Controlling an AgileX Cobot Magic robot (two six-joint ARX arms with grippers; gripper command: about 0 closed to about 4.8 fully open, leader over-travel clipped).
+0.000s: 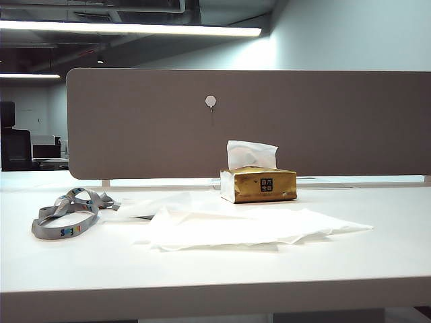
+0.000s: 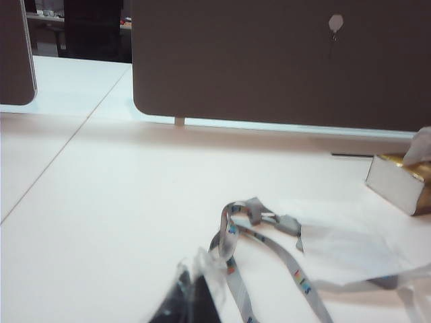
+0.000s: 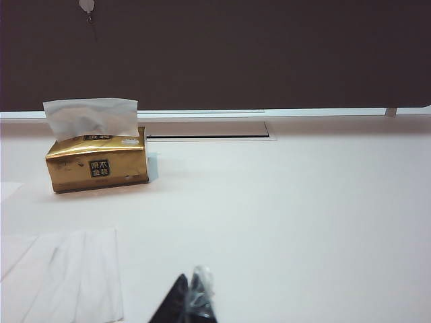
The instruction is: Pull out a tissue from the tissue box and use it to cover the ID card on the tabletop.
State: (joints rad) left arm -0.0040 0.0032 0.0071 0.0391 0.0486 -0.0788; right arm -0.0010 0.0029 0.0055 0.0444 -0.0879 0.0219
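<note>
Right gripper (image 3: 192, 303) is sitting low over the surface (image 3: 303, 215), jaws drawn together on nothing, well short of the tissue box (image 3: 97, 168). Left gripper (image 2: 192, 299) is showing only as a dark tip over the lanyard (image 2: 269, 262); it is closed on nothing. Neither gripper is appearing in the exterior view.

The tissue box is lying near the divider panel (image 1: 269, 121), label facing forward, one tissue (image 3: 91, 118) standing up out of its slot. A broad pile of white sheets (image 1: 249, 225) is spreading in front of the box. The ID card itself is not showing; presumably it is lying under those sheets at the lanyard's end.

Handling judgement: the tissue is looking very light, limp and easy to tear; best pinched on the upright tuft, well above the slot. The soft pack is probably light too, and may be lifting with the pull.
</note>
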